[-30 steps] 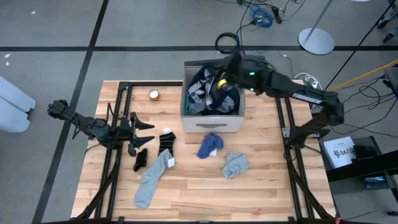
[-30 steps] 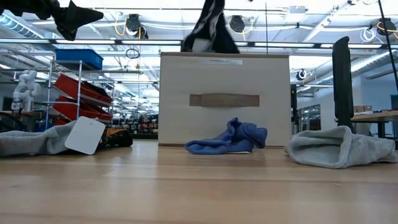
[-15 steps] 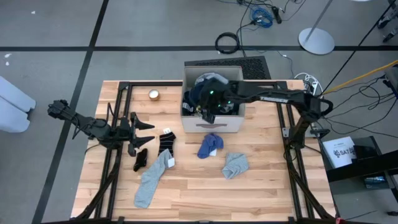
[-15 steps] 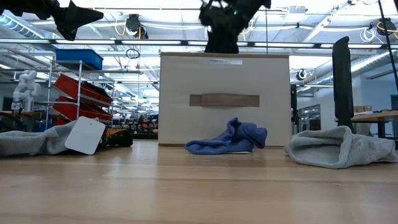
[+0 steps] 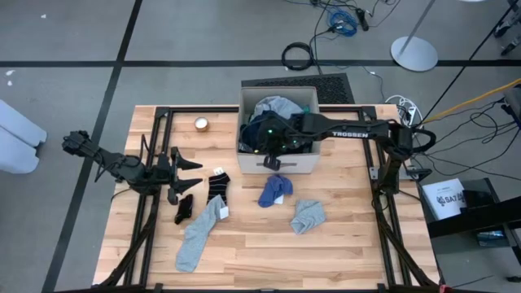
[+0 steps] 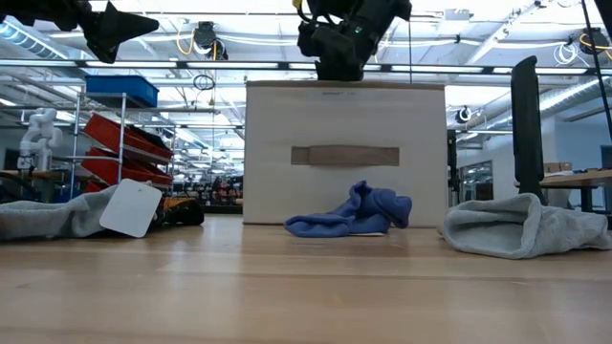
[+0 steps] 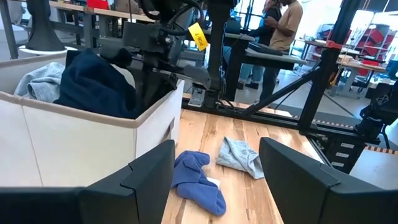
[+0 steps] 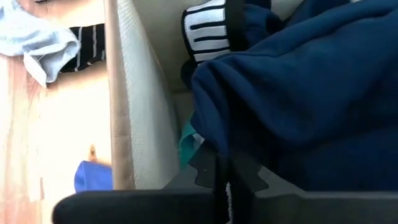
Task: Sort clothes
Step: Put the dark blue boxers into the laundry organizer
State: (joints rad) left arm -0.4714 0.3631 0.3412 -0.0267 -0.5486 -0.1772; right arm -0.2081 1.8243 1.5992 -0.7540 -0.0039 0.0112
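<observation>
- Right gripper point(image 5: 271, 147), jaws closed on navy cloth, sat in the box point(image 5: 278, 166), upper centre.
- Left gripper point(image 5: 195, 166), wide open and empty, waited at centre left.
- Socks point(image 5: 199, 232) and blue cloth point(image 5: 275, 190) lay out; the box looked still full.

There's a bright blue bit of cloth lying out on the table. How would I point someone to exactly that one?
Start at the beige box at the table's far edge. Directly in front of its handled front wall lies the crumpled blue cloth. A pale grey garment sits just beside it, and a long grey sock lies further off; this is the only blue one.
</observation>
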